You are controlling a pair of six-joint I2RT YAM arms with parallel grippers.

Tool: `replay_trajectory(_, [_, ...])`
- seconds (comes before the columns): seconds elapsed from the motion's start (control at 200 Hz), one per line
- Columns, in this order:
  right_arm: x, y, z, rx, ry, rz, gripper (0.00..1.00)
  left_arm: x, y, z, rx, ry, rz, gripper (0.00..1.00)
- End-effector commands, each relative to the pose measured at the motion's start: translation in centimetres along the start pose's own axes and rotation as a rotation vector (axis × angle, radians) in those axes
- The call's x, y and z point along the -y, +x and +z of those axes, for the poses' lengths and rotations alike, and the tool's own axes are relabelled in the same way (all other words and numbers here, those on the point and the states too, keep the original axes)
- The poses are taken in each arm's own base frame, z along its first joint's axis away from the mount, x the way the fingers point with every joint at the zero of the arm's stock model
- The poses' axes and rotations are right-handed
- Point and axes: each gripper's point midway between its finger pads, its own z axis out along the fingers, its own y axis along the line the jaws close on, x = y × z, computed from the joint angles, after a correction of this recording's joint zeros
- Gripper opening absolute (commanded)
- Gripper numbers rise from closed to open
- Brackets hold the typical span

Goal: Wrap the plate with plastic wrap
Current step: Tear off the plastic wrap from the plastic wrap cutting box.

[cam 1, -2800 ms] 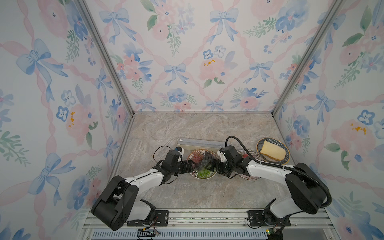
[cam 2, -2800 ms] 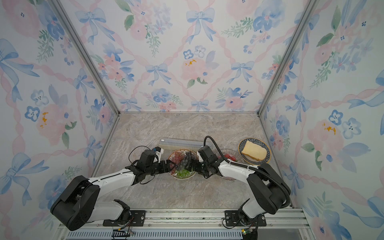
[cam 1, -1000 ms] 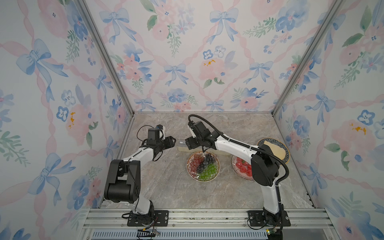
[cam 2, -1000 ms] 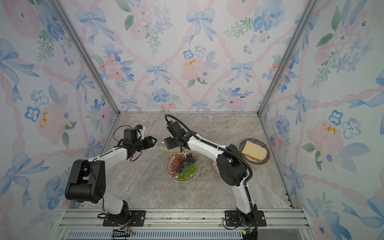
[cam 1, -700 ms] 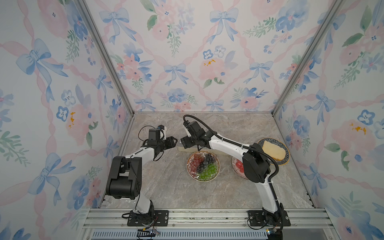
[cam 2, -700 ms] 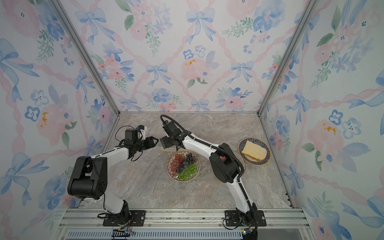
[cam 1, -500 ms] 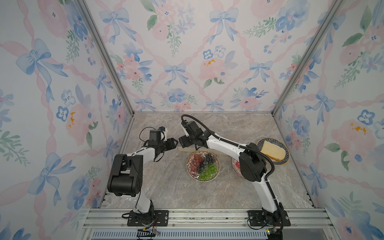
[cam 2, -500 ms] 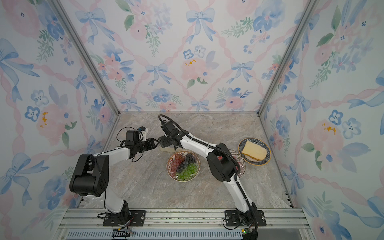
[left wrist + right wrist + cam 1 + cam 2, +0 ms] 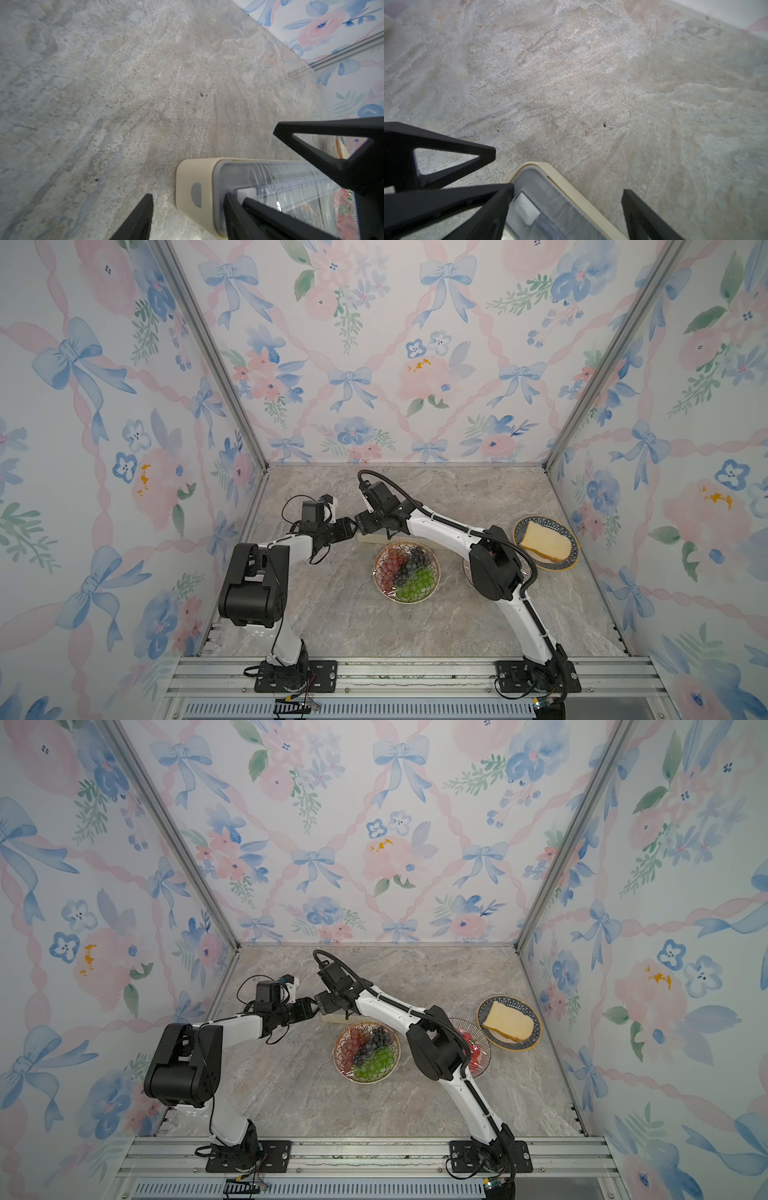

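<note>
Straddling one end of the long cream box [image 9: 197, 172], the left gripper [image 9: 188, 195] has its black fingers parted. One fingertip [image 9: 148, 199] stands clear of the end wall with bare stone between, while the other lies against the grey top. That end wall carries only a small grey half-round mark [image 9: 196, 194].

The right gripper [image 9: 568, 189] is spread wide over the same end from the opposite side. One of its fingers is over the grey top beside the small white slider [image 9: 526, 209], and the other is clear of the cream rim. Neither pincer is clamped on anything. The plastic wrap [image 9: 280, 180] shows as crinkled glossy film along the box's grey top.

In both top views an aluminium rail [image 9: 415, 672] along the bottom edge carries both arm bases. Beyond it lies a beige-grey marble-look tabletop [image 9: 353, 626]. At centre sits the plate of grapes [image 9: 375, 570], glossy with film. To its right is a plate of red fruit [image 9: 485, 1052], half hidden behind the right arm. Further right is a blue-rimmed plate [image 9: 571, 558] holding a yellow cake slice [image 9: 544, 545]. Behind the grapes lies the box, with the grippers meeting over its left end, just left of centre. Wallpaper [image 9: 374, 364] of blue bows and pink flowers fills the upper frame.
</note>
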Motion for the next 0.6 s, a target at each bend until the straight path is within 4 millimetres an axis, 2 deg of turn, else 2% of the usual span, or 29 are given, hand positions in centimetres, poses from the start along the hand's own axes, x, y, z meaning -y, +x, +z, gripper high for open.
replay_trajectory(0.0, [0.4,1.2,0.8,-0.049,0.041,-0.03,0.87,-1.2,1.7,0.7,-0.042,-0.038,-0.015,0.56])
replay_trajectory(0.245, [1.7,1.7,0.6,-0.069,0.07,-0.009,0.87,-1.6,1.8,0.7,-0.041,-0.057,-0.014,0.56])
replay_trajectory(0.595, [4.1,1.8,-1.8,-0.031,0.109,0.018,0.87,-2.3,2.1,1.1,-0.049,-0.086,-0.018,0.56])
